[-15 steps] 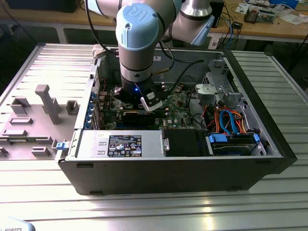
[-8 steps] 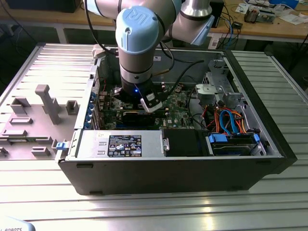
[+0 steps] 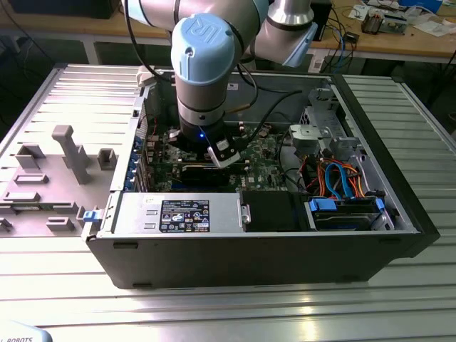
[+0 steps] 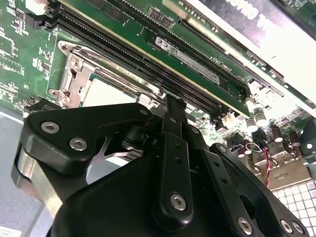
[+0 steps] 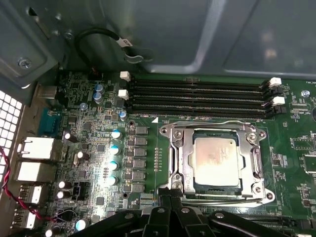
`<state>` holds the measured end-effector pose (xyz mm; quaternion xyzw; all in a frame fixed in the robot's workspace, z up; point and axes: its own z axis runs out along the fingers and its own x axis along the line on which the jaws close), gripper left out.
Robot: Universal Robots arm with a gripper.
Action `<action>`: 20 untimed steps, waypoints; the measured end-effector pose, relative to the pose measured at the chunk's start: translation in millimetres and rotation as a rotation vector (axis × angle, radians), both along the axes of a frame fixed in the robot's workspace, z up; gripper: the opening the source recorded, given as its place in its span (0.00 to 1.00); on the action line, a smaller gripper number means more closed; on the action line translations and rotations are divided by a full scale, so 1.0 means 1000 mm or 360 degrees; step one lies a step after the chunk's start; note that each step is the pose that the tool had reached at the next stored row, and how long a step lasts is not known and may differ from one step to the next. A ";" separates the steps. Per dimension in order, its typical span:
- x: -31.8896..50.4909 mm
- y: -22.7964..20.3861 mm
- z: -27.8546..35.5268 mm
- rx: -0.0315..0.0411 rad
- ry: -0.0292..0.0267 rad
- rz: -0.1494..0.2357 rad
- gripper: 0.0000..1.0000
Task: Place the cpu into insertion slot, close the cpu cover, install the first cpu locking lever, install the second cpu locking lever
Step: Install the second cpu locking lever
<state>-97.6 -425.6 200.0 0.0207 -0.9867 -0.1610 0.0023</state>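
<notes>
In first wrist view cpu (image 5: pixel 216 159) seated under cpu cover (image 5: pixel 178 163); fingers (image 5: pixel 165 207) state unclear.

A ribbed metal table (image 3: pixel 235 306) of pale aluminium slats caught bright overhead light. Behind it a wooden workbench (image 3: pixel 399 39) ran along the back, strewn with papers and cables. The floor beneath lay in shadow.

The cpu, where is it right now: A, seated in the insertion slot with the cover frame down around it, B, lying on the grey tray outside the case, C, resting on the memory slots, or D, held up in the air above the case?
A: in the first wrist view the cpu lies flat in the insertion slot with the cpu cover framing it.
</notes>
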 end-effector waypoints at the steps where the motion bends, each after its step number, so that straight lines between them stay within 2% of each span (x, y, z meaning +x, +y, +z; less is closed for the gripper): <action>1: 0.0000 0.0000 -0.0004 0.0002 0.00000 0.0000 0.11; 10: -0.0012 0.0000 -0.0048 0.0008 -0.00003 0.0000 0.11; 20: -0.0053 0.0003 -0.0068 0.0009 0.00001 0.0000 0.11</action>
